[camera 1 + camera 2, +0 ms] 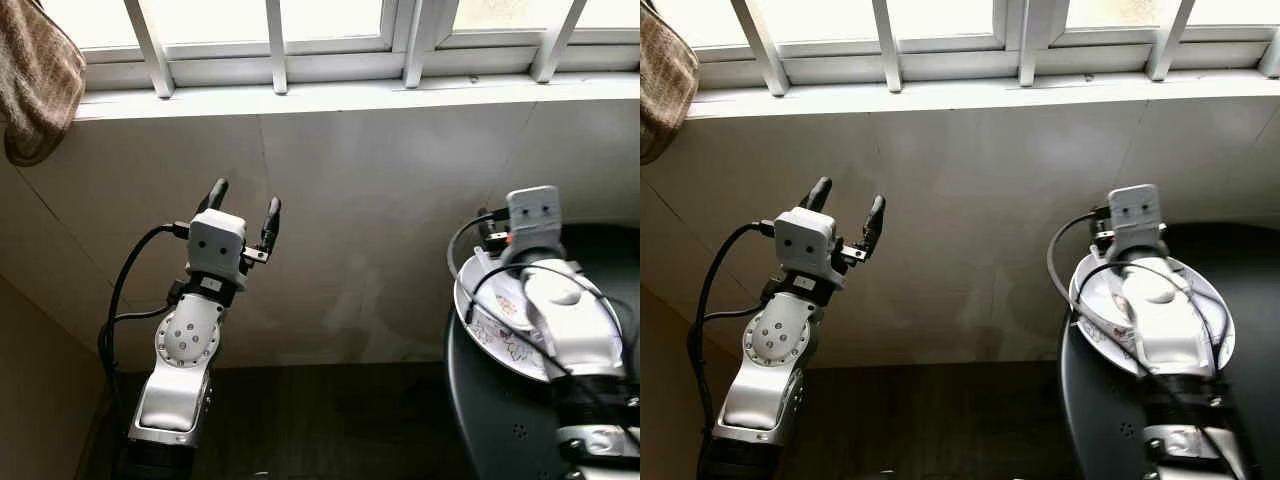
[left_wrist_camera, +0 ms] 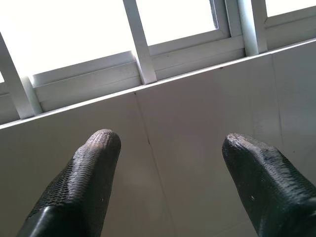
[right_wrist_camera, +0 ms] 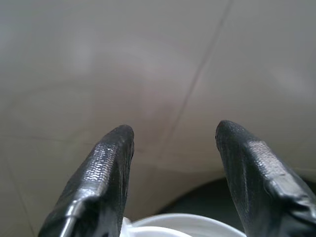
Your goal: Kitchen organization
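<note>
Tiled wall (image 1: pixel 380 220) – barred window (image 1: pixel 270 30) (bright)

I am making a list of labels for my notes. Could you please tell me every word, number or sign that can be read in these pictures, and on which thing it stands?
None can be read.
The white plate under the right arm has dark drawn lines, but no letters can be made out.
The left gripper, right gripper, wall and window frame show no text.

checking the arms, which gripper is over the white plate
The right gripper: it hangs open over the white plate on the black table. The left gripper faces bare wall.
</note>
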Robot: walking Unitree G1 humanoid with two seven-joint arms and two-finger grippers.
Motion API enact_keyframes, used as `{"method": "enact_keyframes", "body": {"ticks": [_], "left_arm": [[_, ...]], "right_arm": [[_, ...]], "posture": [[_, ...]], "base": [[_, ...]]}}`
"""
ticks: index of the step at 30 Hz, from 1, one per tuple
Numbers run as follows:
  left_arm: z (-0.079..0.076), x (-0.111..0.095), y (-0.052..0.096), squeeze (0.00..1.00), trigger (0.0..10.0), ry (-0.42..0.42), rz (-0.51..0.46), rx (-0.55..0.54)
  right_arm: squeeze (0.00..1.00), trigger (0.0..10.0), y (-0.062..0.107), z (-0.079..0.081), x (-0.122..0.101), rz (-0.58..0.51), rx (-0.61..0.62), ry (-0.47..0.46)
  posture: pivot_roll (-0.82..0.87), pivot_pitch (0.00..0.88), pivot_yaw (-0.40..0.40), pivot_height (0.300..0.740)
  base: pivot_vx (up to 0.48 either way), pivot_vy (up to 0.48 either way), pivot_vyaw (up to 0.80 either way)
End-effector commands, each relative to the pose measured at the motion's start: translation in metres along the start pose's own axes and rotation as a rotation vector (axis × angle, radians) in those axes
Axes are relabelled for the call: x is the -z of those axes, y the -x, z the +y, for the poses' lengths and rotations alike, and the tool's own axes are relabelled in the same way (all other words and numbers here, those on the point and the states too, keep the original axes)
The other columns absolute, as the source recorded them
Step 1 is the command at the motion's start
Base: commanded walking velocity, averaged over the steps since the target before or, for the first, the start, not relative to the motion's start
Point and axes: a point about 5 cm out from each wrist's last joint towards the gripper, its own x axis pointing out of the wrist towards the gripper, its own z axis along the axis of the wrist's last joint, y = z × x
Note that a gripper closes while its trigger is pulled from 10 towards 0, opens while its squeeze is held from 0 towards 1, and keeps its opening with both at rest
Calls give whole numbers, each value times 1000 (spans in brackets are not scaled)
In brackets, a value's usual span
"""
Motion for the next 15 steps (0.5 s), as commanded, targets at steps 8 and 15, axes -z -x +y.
{"method": "enact_keyframes", "body": {"ticks": [8, 15], "left_arm": [[-2, 3, -1, 0, 10000, -8, 13, 11], [-2, 4, 0, 0, 10000, -8, 19, 13]], "right_arm": [[0, 10000, 1, 4, 2, 157, -162, -84], [0, 10000, 8, 20, 3, 228, -250, -133]], "posture": [[-19, 36, 8, 740], [-17, 35, 12, 740]], "base": [[0, 0, 0], [0, 0, 0]]}}
